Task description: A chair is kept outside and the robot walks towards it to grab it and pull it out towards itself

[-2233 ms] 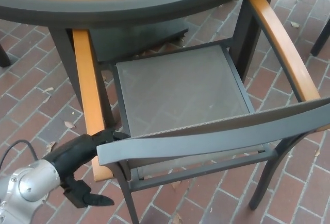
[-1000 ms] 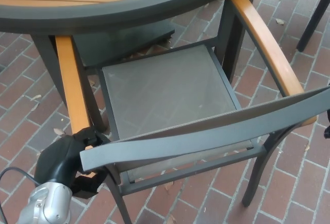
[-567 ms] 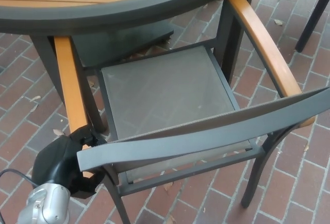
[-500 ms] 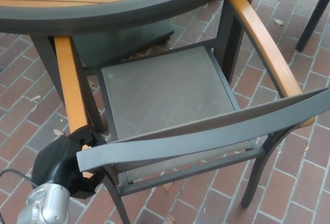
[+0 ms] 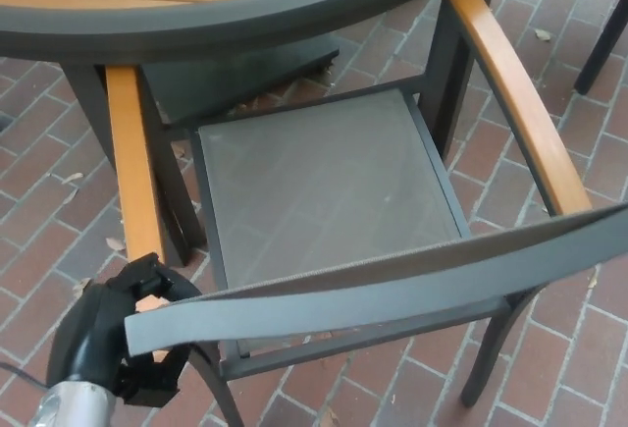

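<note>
Grey mesh seat and backrest, dark metal frame, orange wooden armrests: the chair point(image 5: 329, 191) stands on brick paving, its front tucked under the round table point(image 5: 196, 0). The walk looks done and the grab made, since the left hand point(image 5: 123, 334) is clamped round the left end of the chair's backrest. Most of the pull seems left. No right hand shows.

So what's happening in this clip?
The robot's left hand is clamped on the left end of the chair's backrest, above the wooden armrest. The chair sits on brick paving with its front tucked under a round table. The right hand is out of view.
</note>
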Controlling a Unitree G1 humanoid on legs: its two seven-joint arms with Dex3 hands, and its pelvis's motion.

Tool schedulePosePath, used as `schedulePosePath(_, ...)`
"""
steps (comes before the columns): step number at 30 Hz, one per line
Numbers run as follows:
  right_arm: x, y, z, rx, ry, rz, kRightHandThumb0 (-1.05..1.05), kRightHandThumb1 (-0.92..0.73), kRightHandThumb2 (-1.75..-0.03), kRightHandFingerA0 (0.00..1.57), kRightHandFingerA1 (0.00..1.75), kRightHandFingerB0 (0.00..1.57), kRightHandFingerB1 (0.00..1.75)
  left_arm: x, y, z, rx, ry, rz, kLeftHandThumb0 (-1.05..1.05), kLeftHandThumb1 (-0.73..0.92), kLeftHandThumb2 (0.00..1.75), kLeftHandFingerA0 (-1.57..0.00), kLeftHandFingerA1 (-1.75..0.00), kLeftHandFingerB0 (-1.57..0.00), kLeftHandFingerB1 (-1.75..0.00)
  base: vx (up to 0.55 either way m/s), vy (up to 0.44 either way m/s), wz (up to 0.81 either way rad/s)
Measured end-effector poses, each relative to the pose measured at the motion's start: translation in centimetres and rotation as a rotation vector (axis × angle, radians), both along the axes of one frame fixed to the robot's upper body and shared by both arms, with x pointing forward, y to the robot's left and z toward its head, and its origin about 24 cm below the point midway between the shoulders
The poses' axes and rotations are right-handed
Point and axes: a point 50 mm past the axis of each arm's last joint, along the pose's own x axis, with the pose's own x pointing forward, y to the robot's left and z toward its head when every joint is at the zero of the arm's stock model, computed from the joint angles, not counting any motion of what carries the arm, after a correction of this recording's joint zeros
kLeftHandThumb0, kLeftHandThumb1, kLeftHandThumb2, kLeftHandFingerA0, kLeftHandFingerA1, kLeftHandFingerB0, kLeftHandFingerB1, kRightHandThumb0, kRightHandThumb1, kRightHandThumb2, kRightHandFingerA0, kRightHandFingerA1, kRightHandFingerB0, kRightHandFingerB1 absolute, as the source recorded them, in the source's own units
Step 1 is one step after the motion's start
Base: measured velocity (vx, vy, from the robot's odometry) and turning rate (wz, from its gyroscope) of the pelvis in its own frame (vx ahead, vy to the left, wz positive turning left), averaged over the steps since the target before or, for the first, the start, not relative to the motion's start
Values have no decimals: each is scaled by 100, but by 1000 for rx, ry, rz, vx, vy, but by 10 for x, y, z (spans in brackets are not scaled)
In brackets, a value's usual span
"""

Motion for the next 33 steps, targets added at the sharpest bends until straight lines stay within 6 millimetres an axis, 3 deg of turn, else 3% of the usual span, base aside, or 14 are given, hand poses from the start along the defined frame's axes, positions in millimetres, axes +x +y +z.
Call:
schedulePosePath(1,-6,-1,-1,9,-6,-2,-10,-50,-134,93,174,81,157,-3,1,1,-10,2,5,-11,30,151,-110,-175,-93,-175,-23,-21,8)
schedulePosePath(2,-9,-2,-2,14,-8,-3,-12,-62,-109,94,172,81,157,-5,2,2,-14,4,7,-12,33,146,-109,-175,-90,-175,-24,-21,8)
schedulePosePath(4,-23,-6,-4,34,-20,-5,-11,-56,-123,94,171,82,157,-11,5,3,-32,14,19,-12,33,147,-110,-175,-90,-175,-13,-11,3)
schedulePosePath(13,-69,-7,-12,87,-18,31,-8,-59,-117,88,170,80,154,-24,17,10,-51,47,41,-11,34,143,-109,-175,-89,-173,0,0,0)
schedulePosePath(14,-73,-6,-12,93,-17,36,-19,-77,-81,90,171,80,156,-26,18,10,-50,54,42,-12,37,141,-105,-175,-93,-158,-52,-17,7)
schedulePosePath(15,-77,-6,-13,100,-13,40,-19,-77,-81,90,171,80,156,-27,20,10,-49,61,42,-12,37,141,-105,-175,-93,-158,0,0,0)
schedulePosePath(16,-82,-6,-13,108,-8,45,-16,-74,-87,88,173,78,157,-29,22,11,-48,69,40,-14,42,124,-132,-144,-116,-133,0,0,0)
schedulePosePath(18,-91,-5,-14,117,3,56,-16,-74,-87,88,173,78,157,-32,25,12,-45,82,39,-14,42,124,-132,-144,-116,-133,0,0,0)
schedulePosePath(19,-97,-5,-15,124,11,65,-14,-72,-97,90,175,78,159,-34,28,13,-42,89,40,-10,31,144,-105,-174,-91,-169,0,0,0)
schedulePosePath(23,-112,-3,-16,147,27,87,-19,-78,-85,89,174,77,157,-38,34,16,-37,105,41,-12,32,144,-107,-175,-91,-171,0,0,0)
schedulePosePath(24,-117,-3,-16,155,34,91,-19,-79,-83,92,173,80,155,-39,37,17,-38,111,43,-13,40,124,-133,-147,-116,-136,0,0,0)
schedulePosePath(26,-129,-4,-16,166,49,99,-19,-79,-83,92,173,80,155,-43,40,19,-40,122,42,-13,40,124,-133,-147,-116,-136,0,0,3)
schedulePosePath(27,-129,-4,-16,166,49,99,-19,-77,-83,95,170,83,150,-43,40,19,-40,122,42,-11,33,140,-109,-175,-94,-169,0,0,0)
schedulePosePath(33,-176,-1,-8,198,62,113,-24,-84,-76,88,175,72,160,-70,47,26,-54,165,35,-13,31,145,-115,-173,-101,-159,0,0,0)
